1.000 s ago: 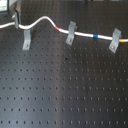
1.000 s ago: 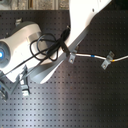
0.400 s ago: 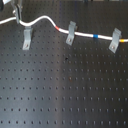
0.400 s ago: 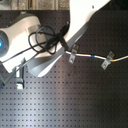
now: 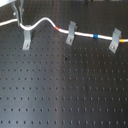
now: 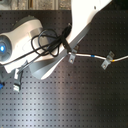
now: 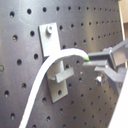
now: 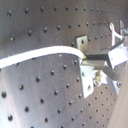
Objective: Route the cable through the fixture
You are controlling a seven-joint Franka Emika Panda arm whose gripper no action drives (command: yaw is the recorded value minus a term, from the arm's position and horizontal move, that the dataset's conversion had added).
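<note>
The white cable runs across the black perforated board, with a red band and a blue band. It dips at the top of the upright grey fixture near the first exterior view's left. My gripper hangs just above and left of that fixture. In both wrist views the gripper is shut on the cable, which arcs over the fixture's clip. In the second wrist view the cable leads into the fingers.
Two leaning grey clips carry the cable further along toward the first exterior view's right. In the second exterior view the white arm and its black hoses cover the upper left of the board.
The arm shifts only slightly in the second exterior view. The cable shifts near my gripper; the fixture and clips keep their places.
</note>
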